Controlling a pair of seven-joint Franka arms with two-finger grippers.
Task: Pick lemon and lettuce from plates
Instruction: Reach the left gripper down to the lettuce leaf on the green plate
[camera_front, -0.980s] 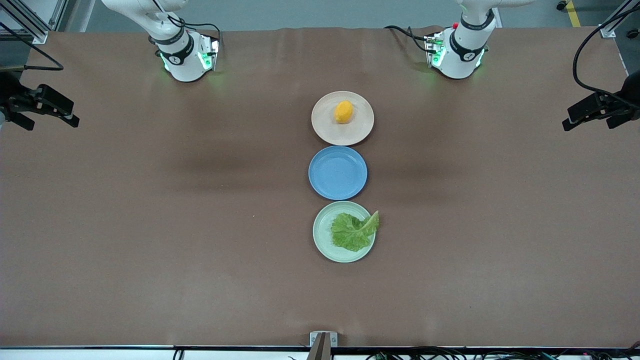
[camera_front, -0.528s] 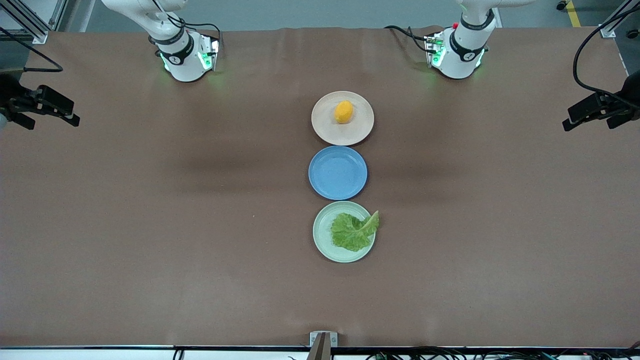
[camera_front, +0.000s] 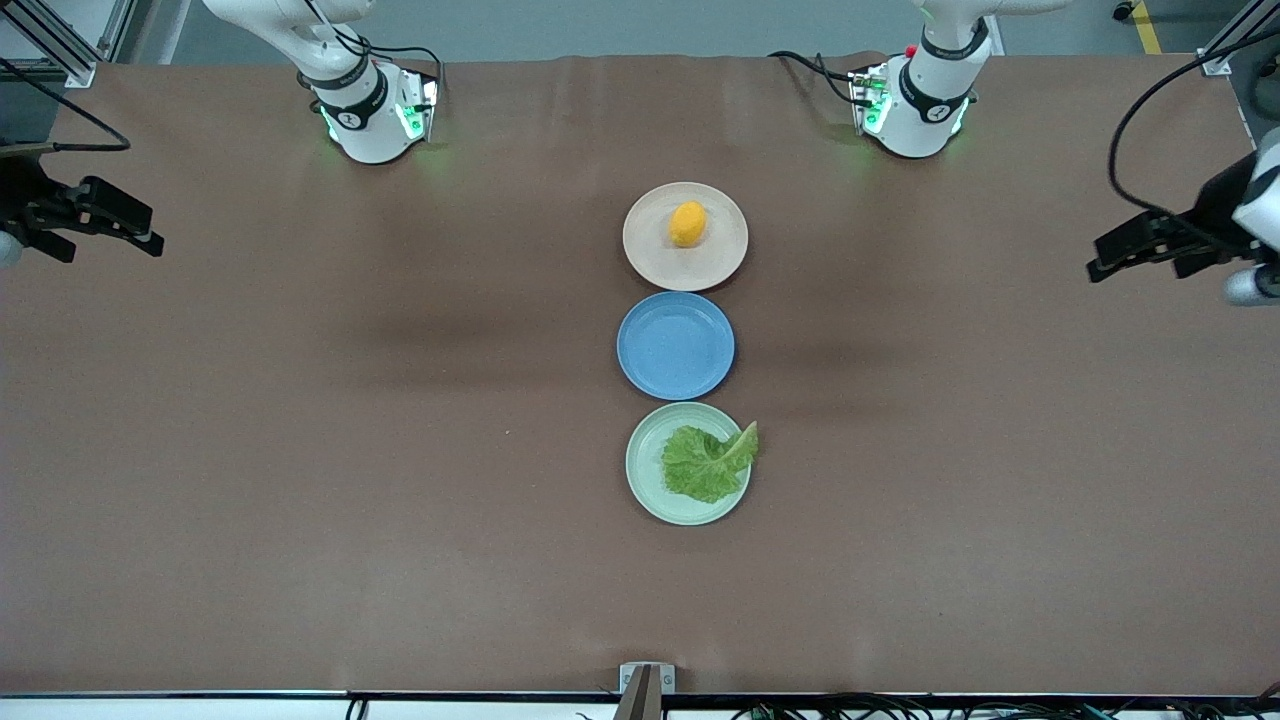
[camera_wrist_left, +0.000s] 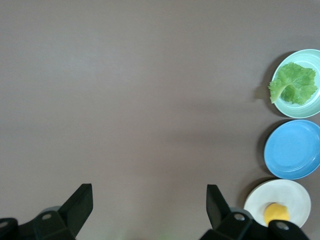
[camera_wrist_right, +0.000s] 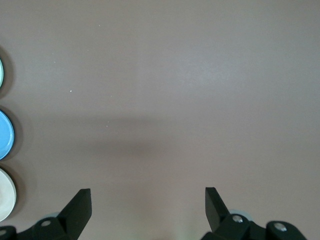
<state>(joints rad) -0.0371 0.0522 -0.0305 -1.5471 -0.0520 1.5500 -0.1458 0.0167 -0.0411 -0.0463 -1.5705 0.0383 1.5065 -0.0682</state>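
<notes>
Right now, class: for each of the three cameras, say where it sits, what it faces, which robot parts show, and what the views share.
Front view: high across the table, facing both bases; lemon, blue plate, lettuce in a row; left gripper and right gripper over the table's ends.
Left wrist view: looks down on the table; its open fingers show.
Right wrist view: looks down likewise; its open fingers show.
Shared: front and left wrist views both show all three plates, lemon and lettuce; the right wrist view catches only plate edges.
</notes>
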